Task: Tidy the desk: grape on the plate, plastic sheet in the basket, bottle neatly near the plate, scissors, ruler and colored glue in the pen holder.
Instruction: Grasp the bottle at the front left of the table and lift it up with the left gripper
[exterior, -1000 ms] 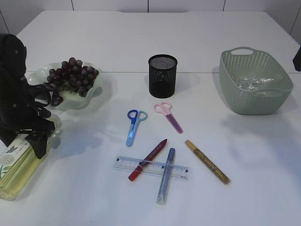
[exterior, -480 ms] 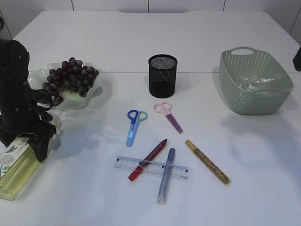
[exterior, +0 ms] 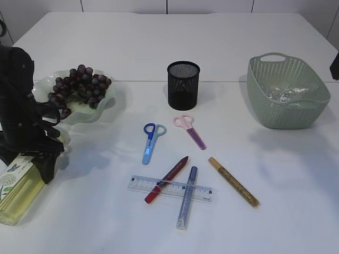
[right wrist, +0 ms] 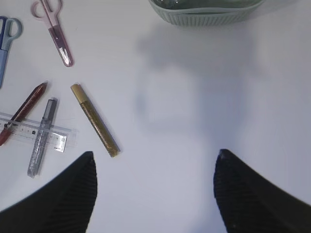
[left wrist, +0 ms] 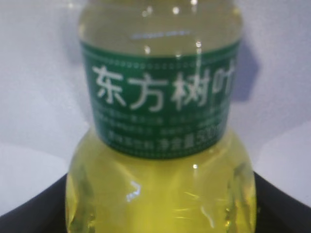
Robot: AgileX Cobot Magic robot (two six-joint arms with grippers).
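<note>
A bottle (exterior: 15, 191) of yellow liquid with a green label (left wrist: 160, 92) lies tilted at the table's front left. My left gripper (exterior: 45, 164) is shut on the bottle's upper part, and its dark fingers flank the bottle in the left wrist view (left wrist: 160, 206). Grapes (exterior: 79, 84) lie on the pale green plate (exterior: 106, 104). A plastic sheet (exterior: 286, 94) lies in the basket (exterior: 288, 115). Blue scissors (exterior: 150, 140), pink scissors (exterior: 189, 129), a ruler (exterior: 137, 184) and red (exterior: 172, 172), silver (exterior: 188, 203) and gold (exterior: 233, 181) glue pens lie in front of the black mesh pen holder (exterior: 183, 84). My right gripper (right wrist: 154, 160) is open and empty above bare table.
The right wrist view shows the gold pen (right wrist: 95, 120), silver pen (right wrist: 41, 138), red pen (right wrist: 26, 104), ruler (right wrist: 60, 140) and pink scissors (right wrist: 53, 29) to the left of the gripper, and the basket (right wrist: 204, 14) ahead.
My left arm has come down very slightly, and the bottle in its grip has shifted slightly with it. The other things have not moved.
</note>
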